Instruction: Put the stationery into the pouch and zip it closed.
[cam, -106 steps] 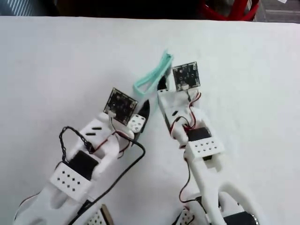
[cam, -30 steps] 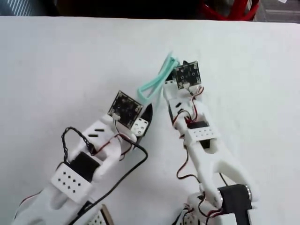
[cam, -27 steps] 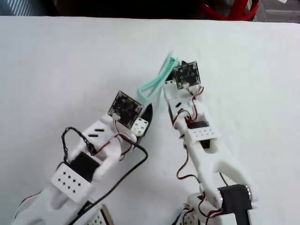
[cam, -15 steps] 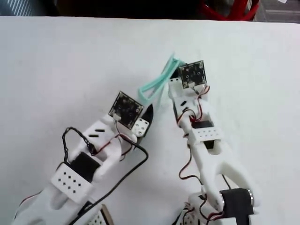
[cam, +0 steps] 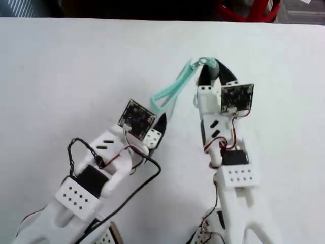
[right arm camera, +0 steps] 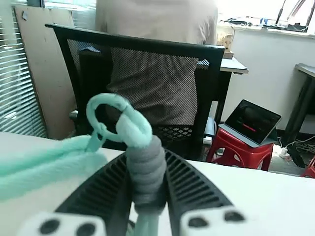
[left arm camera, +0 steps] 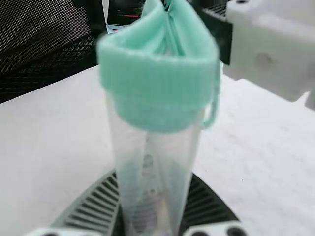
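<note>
The pouch [cam: 172, 89] has a clear body and a teal zipper band, and it hangs stretched between both arms above the white table [cam: 61, 66]. My left gripper [cam: 158, 122] is shut on its clear lower end [left arm camera: 147, 196]; blurred shapes show inside the plastic. In the left wrist view the teal band [left arm camera: 157, 88] stands upright, with the other arm's white gripper beside its top. My right gripper [cam: 210, 71] is shut on the grey zipper pull [right arm camera: 147, 167] at the far end of the band. A teal loop [right arm camera: 109, 110] sticks up above the pull.
A black cable [cam: 132, 188] loops over the left arm near the table's front. Beyond the far table edge are a red stool [cam: 249, 10] and a black mesh chair [right arm camera: 147, 83]. White tabletop spreads to the left and right of the arms.
My right gripper has moved right and farther back with the pouch's top end, stretching the teal band out longer. The left arm has barely shifted.
</note>
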